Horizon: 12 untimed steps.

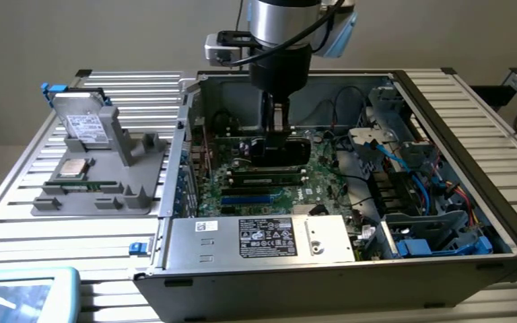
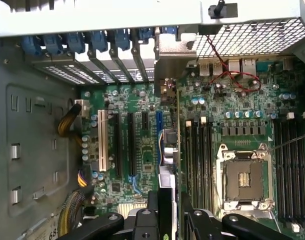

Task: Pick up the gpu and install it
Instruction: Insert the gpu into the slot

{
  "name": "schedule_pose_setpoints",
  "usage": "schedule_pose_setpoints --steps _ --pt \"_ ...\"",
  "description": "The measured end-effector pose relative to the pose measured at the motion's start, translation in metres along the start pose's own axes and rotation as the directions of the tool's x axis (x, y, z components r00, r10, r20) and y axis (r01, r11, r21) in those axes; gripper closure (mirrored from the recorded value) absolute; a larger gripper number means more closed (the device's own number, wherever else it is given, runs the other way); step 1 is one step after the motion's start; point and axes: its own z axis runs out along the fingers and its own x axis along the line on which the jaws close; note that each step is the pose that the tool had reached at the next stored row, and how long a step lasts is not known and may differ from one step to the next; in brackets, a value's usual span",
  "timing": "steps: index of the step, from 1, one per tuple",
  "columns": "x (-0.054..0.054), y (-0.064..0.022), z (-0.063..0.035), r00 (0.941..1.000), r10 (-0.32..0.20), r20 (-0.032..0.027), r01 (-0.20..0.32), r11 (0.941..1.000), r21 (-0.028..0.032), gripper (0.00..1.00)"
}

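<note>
My gripper (image 1: 277,132) reaches down into the open computer case (image 1: 460,108) and is shut on the gpu (image 1: 277,153), a dark card hanging upright over the motherboard (image 1: 250,192). In the wrist view the gpu (image 2: 171,145) is seen edge-on between my two black fingers (image 2: 152,202), with the gripper (image 2: 168,202) clamped on its upper edge. Its silver end bracket (image 2: 173,52) points toward the rear slot openings. The card stands beside the blue expansion slot (image 2: 159,120). Whether it touches the slot I cannot tell.
A grey fixture (image 1: 106,195) at the exterior view's left holds a silver hard drive (image 1: 85,124), a processor chip (image 1: 70,168) and a memory stick (image 1: 83,185). Inside the case are a silver power supply (image 1: 258,239), blue cables (image 1: 420,175), the CPU socket (image 2: 245,175) and a white slot (image 2: 101,145).
</note>
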Motion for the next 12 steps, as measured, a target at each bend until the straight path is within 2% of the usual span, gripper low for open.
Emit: schedule_pose_setpoints --steps 12 --pt "0.005 0.0009 0.0177 1.0 0.0 -0.0002 0.0 1.0 -0.0041 0.73"
